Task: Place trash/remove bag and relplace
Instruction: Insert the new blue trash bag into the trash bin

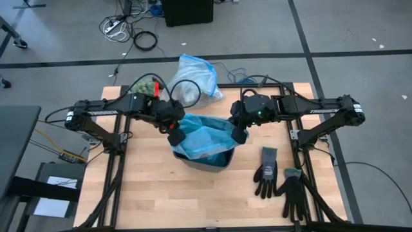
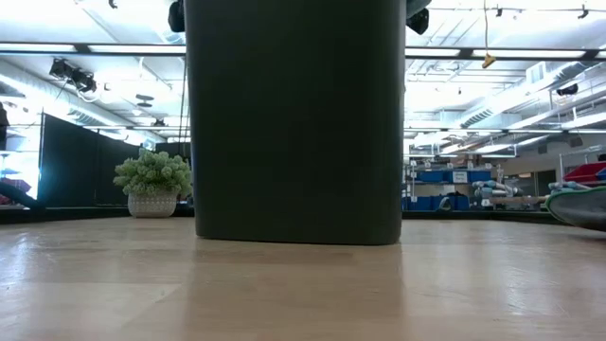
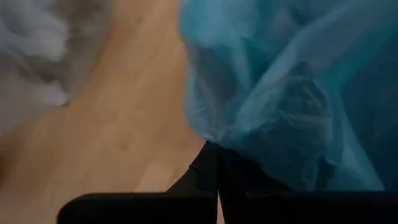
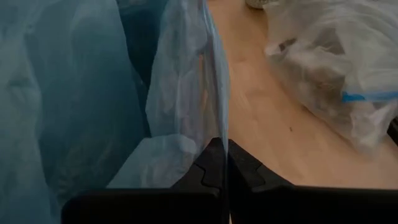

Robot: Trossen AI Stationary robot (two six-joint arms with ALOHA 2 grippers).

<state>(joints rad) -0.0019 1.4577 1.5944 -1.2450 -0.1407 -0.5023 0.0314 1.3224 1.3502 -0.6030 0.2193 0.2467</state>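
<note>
Light-blue bag (image 1: 205, 136) film is pinched on two sides: the left gripper (image 1: 174, 137) has its fingers (image 3: 211, 168) pressed together on the liner's edge at the bin's left rim, and the right gripper (image 1: 239, 135) has its fingers (image 4: 217, 163) closed on the edge at the bin's right rim. In both wrist views the dark fingertips meet with no gap, a fold of blue plastic caught between them. The liner hangs into the black bin (image 1: 207, 159) and leaves its near rim bare; its mouth is stretched open between the two grippers. The bin stands upright near the middle of the wooden table (image 1: 161, 200), and in the low view its dark wall (image 2: 298, 123) fills the centre of the picture.

Behind the bin, toward the table's far edge, lies the full grey-white bag (image 1: 193, 80), tied or bunched at the top, with brownish trash (image 4: 323, 74) showing dimly through its plastic in the right wrist view. It sits just beyond the left gripper and apart from the bin. A green fuzzy plant (image 1: 146, 86) in a white pot stands near the far left corner, beside that bag. Two black gloves (image 1: 280, 180) lie flat on the table to the right of the bin, well apart from it, one nearer the front edge than the other.
</note>
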